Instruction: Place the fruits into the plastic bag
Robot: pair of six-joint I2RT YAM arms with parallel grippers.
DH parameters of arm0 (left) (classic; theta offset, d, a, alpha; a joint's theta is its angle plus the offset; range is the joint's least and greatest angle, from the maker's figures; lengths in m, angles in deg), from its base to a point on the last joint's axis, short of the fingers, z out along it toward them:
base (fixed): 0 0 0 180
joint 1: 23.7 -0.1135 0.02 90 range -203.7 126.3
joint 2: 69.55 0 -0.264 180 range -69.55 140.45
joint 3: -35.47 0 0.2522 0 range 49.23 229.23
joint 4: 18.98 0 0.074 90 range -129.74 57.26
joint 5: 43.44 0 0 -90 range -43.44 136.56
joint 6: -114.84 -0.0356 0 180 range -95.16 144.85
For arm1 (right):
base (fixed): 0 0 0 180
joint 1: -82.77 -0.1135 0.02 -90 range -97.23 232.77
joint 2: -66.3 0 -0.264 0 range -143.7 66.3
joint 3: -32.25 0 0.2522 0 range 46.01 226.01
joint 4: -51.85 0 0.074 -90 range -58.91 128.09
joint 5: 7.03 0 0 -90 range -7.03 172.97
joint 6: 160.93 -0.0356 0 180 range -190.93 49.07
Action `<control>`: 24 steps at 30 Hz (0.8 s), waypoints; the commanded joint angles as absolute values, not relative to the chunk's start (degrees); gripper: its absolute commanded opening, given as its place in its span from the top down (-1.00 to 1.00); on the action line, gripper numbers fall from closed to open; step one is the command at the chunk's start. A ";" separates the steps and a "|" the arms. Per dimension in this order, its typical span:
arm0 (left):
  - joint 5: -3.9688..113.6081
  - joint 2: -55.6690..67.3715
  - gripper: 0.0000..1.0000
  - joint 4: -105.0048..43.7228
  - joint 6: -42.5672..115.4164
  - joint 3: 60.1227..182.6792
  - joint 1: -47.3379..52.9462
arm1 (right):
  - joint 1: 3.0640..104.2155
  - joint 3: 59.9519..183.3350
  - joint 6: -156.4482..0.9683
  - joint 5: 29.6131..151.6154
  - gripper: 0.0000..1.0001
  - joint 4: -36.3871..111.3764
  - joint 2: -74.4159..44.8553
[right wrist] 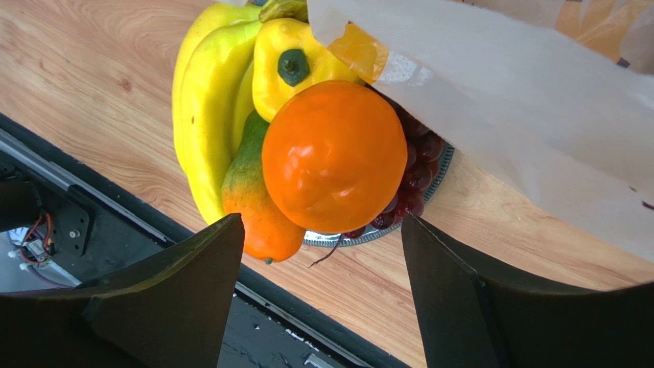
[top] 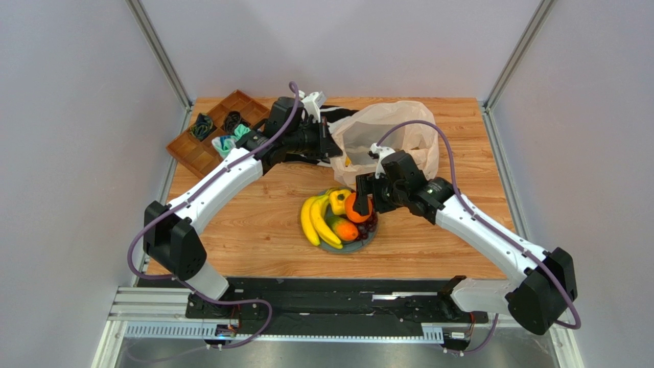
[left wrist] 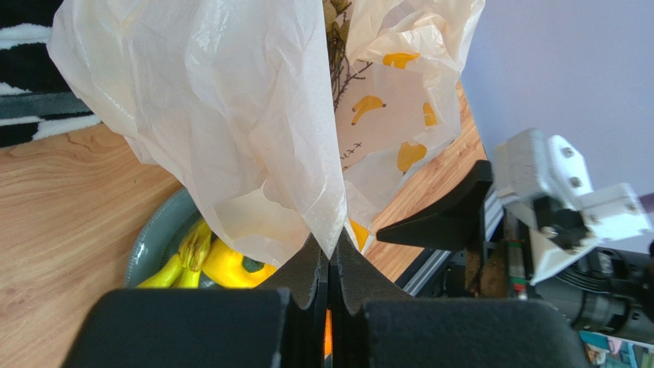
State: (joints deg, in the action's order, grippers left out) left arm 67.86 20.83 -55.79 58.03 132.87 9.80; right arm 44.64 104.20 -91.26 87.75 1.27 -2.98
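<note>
The grey plate (top: 367, 244) holds yellow bananas (top: 313, 220), a small yellow fruit (top: 338, 201), a round orange (top: 356, 208), an orange-green fruit (top: 345, 229) and dark grapes (top: 370, 225). The translucent plastic bag (top: 388, 130) with banana prints stands just behind the plate. My left gripper (left wrist: 331, 259) is shut on the bag's edge (left wrist: 230, 115) and holds it up. My right gripper (right wrist: 322, 221) is open, its fingers either side of the orange (right wrist: 334, 157) on top of the pile, with no contact visible. The bananas (right wrist: 201, 100), orange-green fruit (right wrist: 257, 211) and grapes (right wrist: 418, 172) lie around it.
A wooden compartment tray (top: 219, 130) with small items sits at the back left. A zebra-striped cloth (left wrist: 31, 46) lies to the left of the bag. The table's near edge and a black rail (right wrist: 253, 307) run close below the plate.
</note>
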 commanded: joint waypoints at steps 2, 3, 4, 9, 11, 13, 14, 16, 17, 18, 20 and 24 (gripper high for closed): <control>67.30 19.65 1.00 -55.77 58.77 134.13 9.70 | 44.27 105.07 -91.23 87.28 -0.61 3.99 -6.20; 67.30 19.57 1.00 -55.77 58.77 134.05 9.70 | 44.27 105.07 -91.14 87.28 -0.61 4.34 -6.38; 67.30 19.57 1.00 -55.77 58.86 133.87 9.70 | 44.27 104.98 -91.05 87.19 -0.62 4.95 -7.26; 67.21 19.57 1.00 -55.86 58.86 133.87 9.70 | 44.27 105.77 -90.09 86.75 -0.63 5.22 -10.07; 67.21 19.57 1.00 -55.77 58.86 133.78 9.70 | 44.36 105.95 -89.91 87.10 -0.64 5.92 -10.51; 67.12 19.65 1.00 -55.68 58.77 133.78 9.70 | 44.27 105.95 -89.65 87.10 -0.65 6.53 -10.86; 67.12 19.74 1.00 -55.68 58.86 133.87 9.70 | 44.27 105.95 -89.47 86.84 -0.65 6.45 -11.13; 67.30 20.00 1.00 -55.60 58.95 133.87 9.70 | 44.27 105.95 -89.38 86.75 -0.66 6.62 -11.74; 67.39 19.92 1.00 -55.60 58.86 133.87 9.70 | 44.27 105.95 -89.30 87.01 -0.66 6.89 -11.83; 67.39 20.00 1.00 -55.68 58.95 134.04 9.70 | 44.27 105.78 -89.38 87.28 -0.66 7.32 -11.92; 67.48 20.09 1.00 -55.60 58.86 134.05 9.70 | 44.27 105.77 -89.29 87.63 -0.67 7.77 -12.01; 67.48 20.36 1.00 -55.60 58.95 134.22 9.70 | 44.36 106.04 -88.94 87.37 -0.68 7.68 -13.06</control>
State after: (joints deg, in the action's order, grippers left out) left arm 67.22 20.83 -55.88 58.41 132.87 9.80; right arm 44.57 104.23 -90.19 87.55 5.05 -12.24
